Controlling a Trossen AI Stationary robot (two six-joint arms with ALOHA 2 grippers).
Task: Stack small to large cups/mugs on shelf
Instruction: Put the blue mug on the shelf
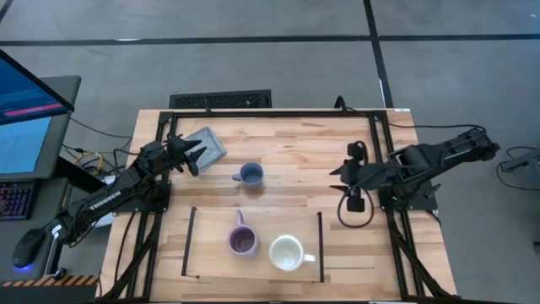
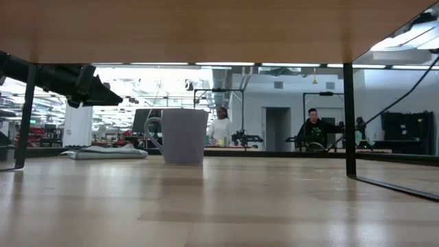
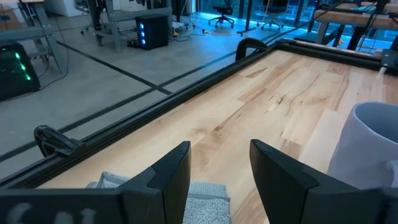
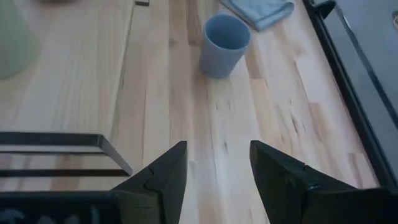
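Two mugs are already sitting on the low light-wood shelf (image 1: 253, 221) from above: the lilac-purple mug (image 1: 242, 241) and, just beside it, the wide cream mug (image 1: 286, 252). The small blue handled mug (image 1: 250, 175) is standing off the shelf on the desk (image 1: 287, 148), between both waiting arms.

Low view is showing one mug (image 2: 182, 135) beyond the shelf.

Left pincer (image 3: 219, 163) is hanging released over the grey pad (image 3: 186, 194).

Right pincer (image 4: 217, 163) is gaping too, facing the blue mug; judging so, approaching off-centre risks tipping it.
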